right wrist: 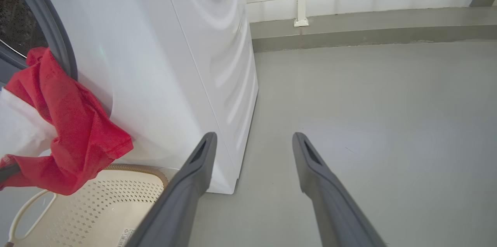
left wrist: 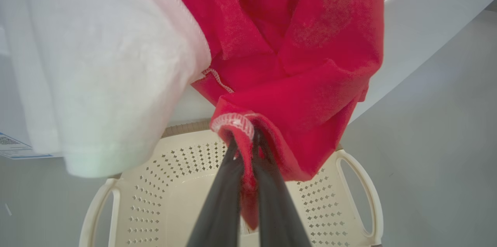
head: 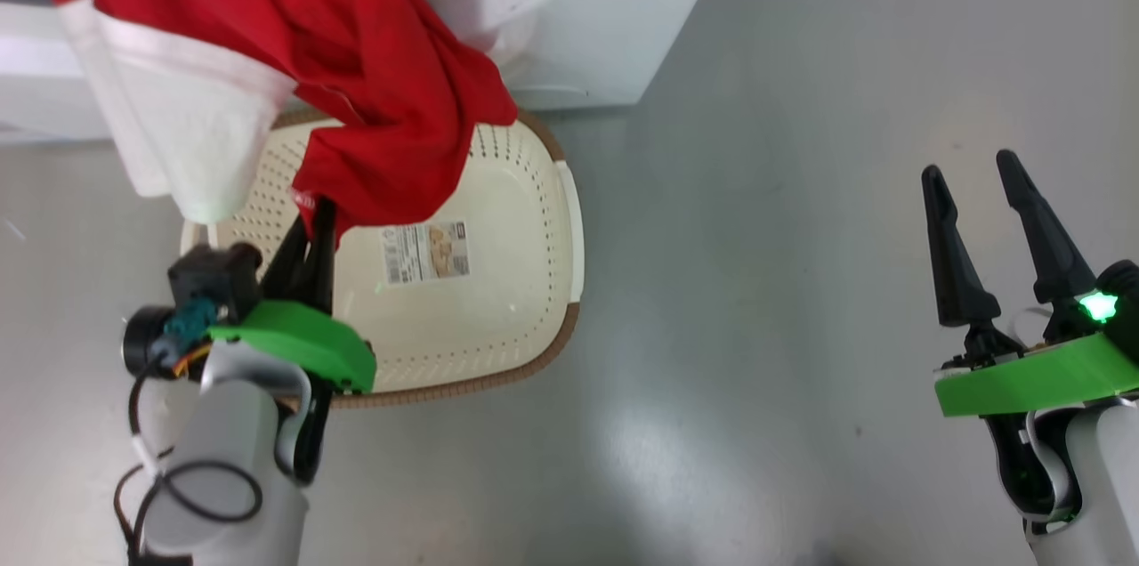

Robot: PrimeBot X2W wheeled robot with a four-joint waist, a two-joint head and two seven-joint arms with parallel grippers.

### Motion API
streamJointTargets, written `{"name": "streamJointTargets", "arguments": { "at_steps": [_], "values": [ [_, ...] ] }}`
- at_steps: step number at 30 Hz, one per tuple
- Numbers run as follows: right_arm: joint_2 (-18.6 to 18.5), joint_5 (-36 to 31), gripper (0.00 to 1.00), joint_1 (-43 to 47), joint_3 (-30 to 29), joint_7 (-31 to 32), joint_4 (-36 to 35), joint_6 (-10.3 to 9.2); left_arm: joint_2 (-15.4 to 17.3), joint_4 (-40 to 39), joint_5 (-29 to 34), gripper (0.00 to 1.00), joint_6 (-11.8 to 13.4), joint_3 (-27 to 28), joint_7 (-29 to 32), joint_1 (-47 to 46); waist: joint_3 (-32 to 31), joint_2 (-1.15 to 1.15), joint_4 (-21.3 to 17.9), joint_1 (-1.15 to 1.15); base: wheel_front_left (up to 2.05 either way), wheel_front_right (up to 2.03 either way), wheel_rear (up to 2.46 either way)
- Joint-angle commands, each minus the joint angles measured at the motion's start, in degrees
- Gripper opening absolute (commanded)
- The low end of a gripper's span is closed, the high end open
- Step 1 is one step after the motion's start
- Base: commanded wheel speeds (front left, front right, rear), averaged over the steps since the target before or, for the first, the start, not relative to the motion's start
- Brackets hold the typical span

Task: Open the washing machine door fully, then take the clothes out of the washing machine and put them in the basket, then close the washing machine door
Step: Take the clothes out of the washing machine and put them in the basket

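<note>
1. Grey glossy floor; white washer at top of head view, basket on floor just in front of it.
2. Clothes (red w/ white parts) trail out of washer opening and hang over basket.
3. L gripper: fingers pinched tight on red hem, above basket interior.
4. R gripper: fingers spread wide, nothing held, over bare floor and well apart from basket.
5. Sticker on basket bottom.
</note>
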Motion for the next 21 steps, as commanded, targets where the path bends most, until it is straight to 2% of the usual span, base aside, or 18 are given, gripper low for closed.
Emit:
{"name": "streamJointTargets", "arguments": {
  "at_steps": [1,8,18,20,21],
  "values": [
    [-0.5,-0.4,1.00,-0.2,1.0,-0.4,-1.6,0.35,1.2,0.6,0.5,0.00,-0.3,1.1,-0.3,-1.0,2.4,0.00,-0.2,0.00,0.00,0.00,0.00],
    [-0.2,-0.5,1.00,-1.9,1.1,-0.4,-2.1,0.35,1.6,8.9,1.2,0.00,-0.3,-0.1,-0.3,-7.4,5.8,0.00,-0.5,0.00,0.00,0.00,0.00],
    [-0.2,-0.4,1.00,-3.4,1.1,-0.4,-2.5,0.35,1.6,16.2,2.4,0.00,-0.2,0.4,-0.3,-14.0,8.9,0.00,-0.8,0.00,0.00,0.00,0.00],
    [-0.1,-0.5,1.00,-3.5,1.1,-0.4,-2.5,0.35,1.6,17.3,2.6,0.04,0.0,0.5,-0.3,-14.8,9.0,0.00,-0.9,0.00,0.00,0.00,0.00],
    [-0.1,-0.5,1.00,-3.5,1.2,-0.4,-2.5,0.35,1.6,17.8,2.7,0.11,0.0,0.6,-0.3,-15.1,9.0,0.00,-0.9,0.00,0.00,0.00,0.00]
  ]
}}
